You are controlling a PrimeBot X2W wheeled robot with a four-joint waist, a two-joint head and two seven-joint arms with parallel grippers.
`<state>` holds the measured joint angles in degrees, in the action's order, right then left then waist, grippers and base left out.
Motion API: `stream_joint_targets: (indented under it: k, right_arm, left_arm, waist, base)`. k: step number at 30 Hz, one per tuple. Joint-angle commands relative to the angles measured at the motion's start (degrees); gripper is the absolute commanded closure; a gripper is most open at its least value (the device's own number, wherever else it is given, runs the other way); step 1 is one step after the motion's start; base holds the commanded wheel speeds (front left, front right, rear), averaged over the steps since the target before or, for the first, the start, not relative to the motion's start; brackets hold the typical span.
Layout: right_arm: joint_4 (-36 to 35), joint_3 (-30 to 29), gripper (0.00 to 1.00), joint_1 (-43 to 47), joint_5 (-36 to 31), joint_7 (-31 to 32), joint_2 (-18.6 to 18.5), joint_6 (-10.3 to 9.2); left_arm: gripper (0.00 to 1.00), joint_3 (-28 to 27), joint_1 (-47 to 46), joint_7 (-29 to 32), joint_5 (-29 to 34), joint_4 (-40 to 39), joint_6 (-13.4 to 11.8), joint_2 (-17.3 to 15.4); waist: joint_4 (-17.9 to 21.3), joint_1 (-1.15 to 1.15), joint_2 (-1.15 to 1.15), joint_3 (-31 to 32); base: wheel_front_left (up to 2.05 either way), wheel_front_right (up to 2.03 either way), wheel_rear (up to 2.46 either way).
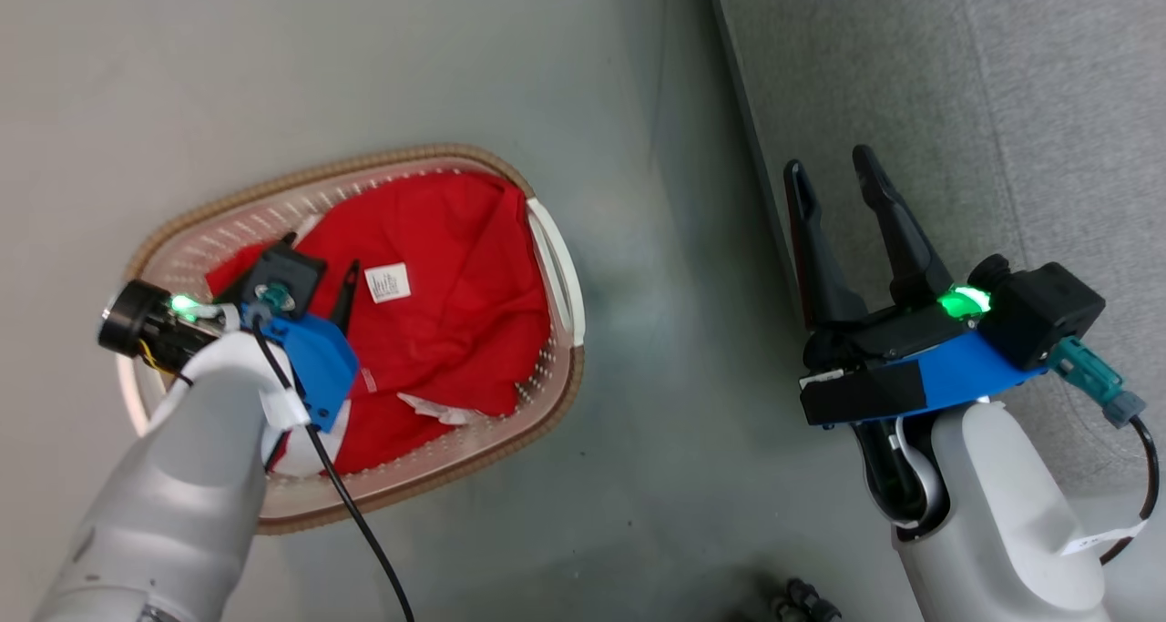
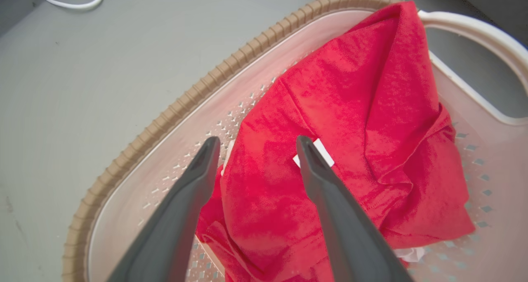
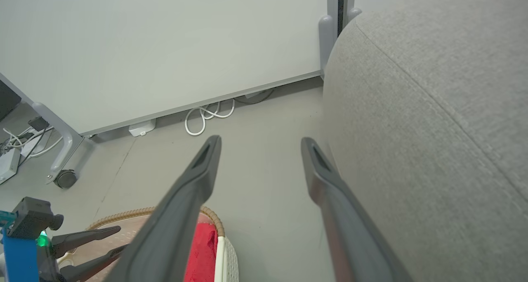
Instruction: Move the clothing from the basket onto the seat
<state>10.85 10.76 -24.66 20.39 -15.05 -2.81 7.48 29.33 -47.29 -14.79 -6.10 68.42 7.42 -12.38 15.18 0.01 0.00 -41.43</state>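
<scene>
Grey floor [image 1: 638,103], left arm [image 1: 182,458] over clothing [image 1: 455,267], right arm [image 1: 984,494] beside seat [image 1: 1002,103], jaws apart

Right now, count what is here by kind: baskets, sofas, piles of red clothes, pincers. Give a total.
basket: 1
sofa: 1
pile of red clothes: 1, garments in it cannot be told apart
pincers: 2, left pincer and right pincer, both open
total: 5

Grey floor [image 1: 364,57], white partition panel [image 3: 165,46], coiled white cable [image 3: 205,117], castor wheel [image 3: 65,178], white adapter box [image 3: 141,128]
</scene>
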Motion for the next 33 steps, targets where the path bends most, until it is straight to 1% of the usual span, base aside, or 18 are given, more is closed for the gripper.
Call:
stream_joint_targets:
  k: [1,7,12,15,20,24,27,33]
  right_arm:
    - [-0.3,-0.1,0.00,-1.2,0.4,-0.2,-0.1,0.03]
    - [-1.2,-0.3,0.00,-2.7,0.7,-0.2,-0.1,0.03]
    - [-1.6,-0.2,0.00,-3.5,0.8,-0.2,-0.1,0.03]
    - [-1.8,-0.3,0.00,-3.8,0.8,-0.2,-0.1,0.03]
    - [-1.8,-0.2,0.00,-4.4,0.9,-0.2,-0.1,0.03]
    - [-1.9,0.0,0.00,-4.6,1.2,-0.2,-0.1,0.03]
    - [-2.0,0.0,0.00,-4.8,1.3,-0.2,-0.1,0.03]
    - [-2.3,0.3,0.00,-4.8,1.8,-0.2,-0.1,0.03]
  left_arm:
    - [0.00,0.3,-2.1,0.3,-0.5,0.9,0.1,-0.4]
    - [0.00,1.6,-6.5,3.0,-0.1,3.6,0.1,-1.6]
    - [0.00,1.9,-9.0,7.7,-0.3,4.7,-1.2,-1.9]
    - [0.00,2.0,-10.1,9.0,-0.4,4.9,-1.7,-1.8]
    - [0.00,2.3,-10.6,11.6,-1.0,5.2,-1.7,-1.4]
    - [0.00,2.9,-10.6,14.5,-0.7,5.4,-2.5,-1.7]
    - [0.00,3.6,-10.4,16.9,-0.6,5.4,-2.5,-1.9]
    - [0.00,5.0,-11.8,17.6,0.2,5.5,-2.7,-2.0]
  waist:
    - [1.0,-0.01,0.00,-3.4]
    - [1.1,-0.01,0.00,-8.0]
    - [1.1,-0.01,0.00,-10.7]
    - [0.9,-0.01,0.00,-11.7]
    - [0.8,-0.01,0.00,-12.9]
    - [1.0,-0.01,0.00,-13.5]
    - [1.1,-0.01,0.00,-13.9]
    - [1.6,-0.01,0.00,-15.4]
  base:
    - [0.00,0.00,0.00]
    - [0.00,0.00,0.00]
    - [0.00,0.00,0.00]
    - [0.00,0.00,0.00]
    - [0.00,0.00,0.00]
    - [0.00,0.00,0.00]
    - [0.00,0.00,0.00]
    - [0.00,0.00,0.00]
